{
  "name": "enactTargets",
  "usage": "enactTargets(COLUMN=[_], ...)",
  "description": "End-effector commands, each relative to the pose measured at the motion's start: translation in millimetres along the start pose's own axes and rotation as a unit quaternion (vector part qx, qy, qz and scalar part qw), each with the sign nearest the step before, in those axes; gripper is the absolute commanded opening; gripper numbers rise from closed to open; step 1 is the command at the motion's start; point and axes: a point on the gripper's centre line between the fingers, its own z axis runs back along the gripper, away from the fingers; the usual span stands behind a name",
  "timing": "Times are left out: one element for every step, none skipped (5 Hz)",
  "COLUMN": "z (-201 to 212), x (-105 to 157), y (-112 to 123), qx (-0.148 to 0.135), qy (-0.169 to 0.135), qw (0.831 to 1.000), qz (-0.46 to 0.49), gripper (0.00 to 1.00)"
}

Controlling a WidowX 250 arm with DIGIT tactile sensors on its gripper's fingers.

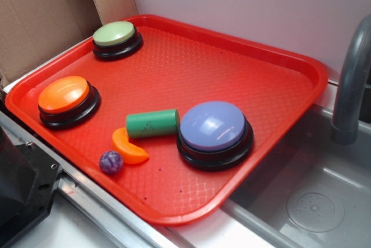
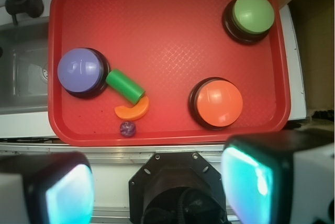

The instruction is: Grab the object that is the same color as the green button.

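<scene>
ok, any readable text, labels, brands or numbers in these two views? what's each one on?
None readable in either view.
Green cylinder: faint dark specks only, no letters.
Green button, orange button, lavender-blue button: plain domes, no markings.
Red tray: embossed diamond texture, no logo visible.
Cardboard: blank where it shows.

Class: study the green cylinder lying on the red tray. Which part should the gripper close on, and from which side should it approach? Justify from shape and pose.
Probably from above, closing across the round sides of the green cylinder near its free end: it lies flat. One end sits against the lavender button and the orange crescent lies close by.
</scene>
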Motion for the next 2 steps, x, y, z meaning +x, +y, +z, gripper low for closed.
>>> enactTargets(z=[0.0, -29.8], x=[0.0, 17.5], y=[0.0, -5.4], qx=[0.000, 0.005], qy=[0.000, -0.022], qw=[1.000, 0.996], qz=[0.000, -0.088], gripper=[1.00, 1.00])
